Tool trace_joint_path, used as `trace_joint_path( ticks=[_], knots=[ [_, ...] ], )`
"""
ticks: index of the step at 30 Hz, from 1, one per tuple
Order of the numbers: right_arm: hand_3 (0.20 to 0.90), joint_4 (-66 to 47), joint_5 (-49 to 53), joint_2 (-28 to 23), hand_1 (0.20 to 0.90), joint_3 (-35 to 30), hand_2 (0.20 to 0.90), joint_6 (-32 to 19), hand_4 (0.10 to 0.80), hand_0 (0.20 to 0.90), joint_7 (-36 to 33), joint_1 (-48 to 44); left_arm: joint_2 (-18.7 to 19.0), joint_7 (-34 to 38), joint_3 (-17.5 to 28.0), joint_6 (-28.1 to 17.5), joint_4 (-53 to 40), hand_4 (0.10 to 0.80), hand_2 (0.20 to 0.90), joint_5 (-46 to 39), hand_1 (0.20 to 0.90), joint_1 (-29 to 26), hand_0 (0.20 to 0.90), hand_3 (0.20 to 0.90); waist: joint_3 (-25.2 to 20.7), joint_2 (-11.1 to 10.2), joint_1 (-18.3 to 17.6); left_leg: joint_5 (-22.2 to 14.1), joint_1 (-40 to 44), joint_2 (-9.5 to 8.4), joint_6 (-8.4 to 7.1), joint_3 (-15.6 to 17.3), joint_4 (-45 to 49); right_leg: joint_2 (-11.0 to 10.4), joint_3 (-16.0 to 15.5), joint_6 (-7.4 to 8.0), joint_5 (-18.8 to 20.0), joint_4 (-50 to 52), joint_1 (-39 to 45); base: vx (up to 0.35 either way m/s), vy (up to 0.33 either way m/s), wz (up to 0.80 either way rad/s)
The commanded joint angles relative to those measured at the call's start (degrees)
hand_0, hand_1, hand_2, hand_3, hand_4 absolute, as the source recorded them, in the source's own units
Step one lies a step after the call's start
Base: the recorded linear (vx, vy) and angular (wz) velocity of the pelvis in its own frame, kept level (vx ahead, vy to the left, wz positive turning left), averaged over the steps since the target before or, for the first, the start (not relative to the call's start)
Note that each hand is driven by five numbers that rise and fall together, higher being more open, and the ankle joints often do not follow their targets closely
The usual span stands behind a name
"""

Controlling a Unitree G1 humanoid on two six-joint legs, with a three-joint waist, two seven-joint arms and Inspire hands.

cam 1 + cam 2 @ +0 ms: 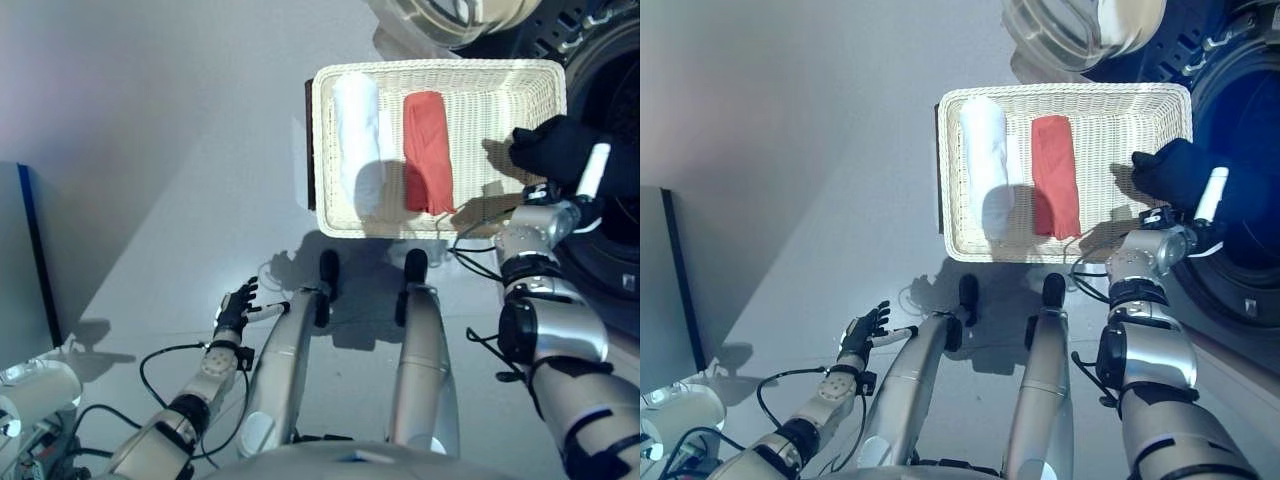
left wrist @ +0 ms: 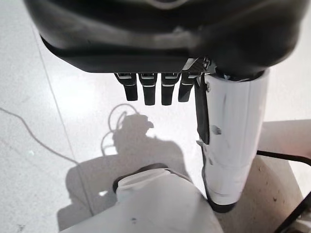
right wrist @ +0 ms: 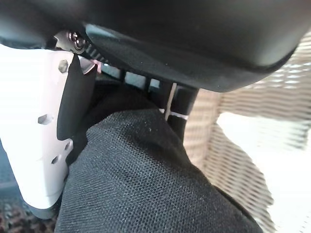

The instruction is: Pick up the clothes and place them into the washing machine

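Note:
A white wicker basket (image 1: 330, 222) stands raised off the floor ahead. In it lie a rolled white cloth (image 1: 357, 140) and a folded red cloth (image 1: 427, 150) side by side. My right hand (image 1: 593, 172) is over the basket's right end, shut on a black garment (image 1: 550, 145). In the right wrist view the black fabric (image 3: 146, 184) fills the space between thumb and fingers. The washing machine's dark drum opening (image 1: 610, 90) lies just right of that hand. My left hand (image 1: 235, 308) hangs low at the left over bare floor, fingers (image 2: 150, 90) relaxed and holding nothing.
The washer's round glass door (image 1: 450, 20) stands swung out beyond the basket's far rim. A dark-edged panel (image 1: 30, 250) rises at the far left. Pale floor stretches left of the basket.

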Motion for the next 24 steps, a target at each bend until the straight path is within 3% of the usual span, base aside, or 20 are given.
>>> trace_joint_path(
  ticks=[1,5,11,17,23,24],
  knots=[
    [0.2,-6.2,-5.5,-10.1,0.2,2.6,0.2,-6.8,0.3,0.2,-1.6,-2.9,0.1,0.8,2.4,-0.6,2.7,0.8,0.9,-0.3,0.9,4.9,0.9,0.9,-2.0,2.2,-1.7,-7.7,-1.5,0.75,-3.97,-1.3,8.0,0.8,-5.3,-2.95,-4.6,4.5,2.5,0.0,0.0,0.0],
    [0.2,-8.1,-8.6,-13.3,0.2,3.9,0.2,-7.4,0.3,0.2,-3.9,-5.2,-0.2,0.6,2.1,-0.7,3.2,0.8,0.9,-0.1,0.9,6.4,0.9,0.9,-2.5,3.0,-1.4,-8.6,-2.0,0.68,-3.8,-0.6,8.9,0.8,-4.8,-3.22,-5.1,5.5,1.5,0.031,0.012,-0.09],
    [0.2,-10.0,-17.1,-22.4,0.2,6.1,0.2,-6.4,0.3,0.2,-9.8,-8.5,0.6,0.7,1.4,-1.3,2.7,0.8,0.9,0.7,0.9,9.2,0.9,0.9,-4.5,5.0,-0.8,-8.4,-1.4,0.0,-3.74,0.4,7.1,0.7,-3.6,-3.4,-5.9,5.7,0.8,0.041,0.032,-0.05],
    [0.2,-6.5,-21.3,-32.3,0.2,11.2,0.2,-4.6,0.3,0.2,-12.2,-14.5,1.0,1.0,1.4,-2.3,0.8,0.8,0.9,1.1,0.9,10.0,0.9,0.9,-6.1,6.7,-0.2,-6.7,-0.7,-0.39,-3.69,1.1,2.9,0.6,-2.2,-3.58,-4.6,2.9,0.4,0.029,0.013,-0.07],
    [0.2,-0.2,-25.9,-40.1,0.2,16.7,0.2,-1.7,0.3,0.2,-16.2,-19.9,1.6,1.9,0.7,-2.7,0.3,0.8,0.9,2.4,0.9,10.6,0.9,0.9,-7.7,6.6,0.2,-6.1,-0.5,-0.23,-3.51,2.0,0.8,1.5,-1.3,-3.99,-3.9,1.3,-0.4,0.011,0.002,-0.06],
    [0.2,0.9,-26.2,-41.6,0.2,18.6,0.2,-1.1,0.3,0.2,-16.2,-21.9,1.6,2.0,0.8,-2.8,-0.1,0.8,0.9,2.2,0.9,10.7,0.9,0.9,-7.6,6.7,0.1,-4.0,-1.1,-0.01,-3.29,2.7,-0.2,1.5,-1.4,-4.21,-1.6,0.2,-1.0,0.011,-0.005,-0.09]
  ],
)
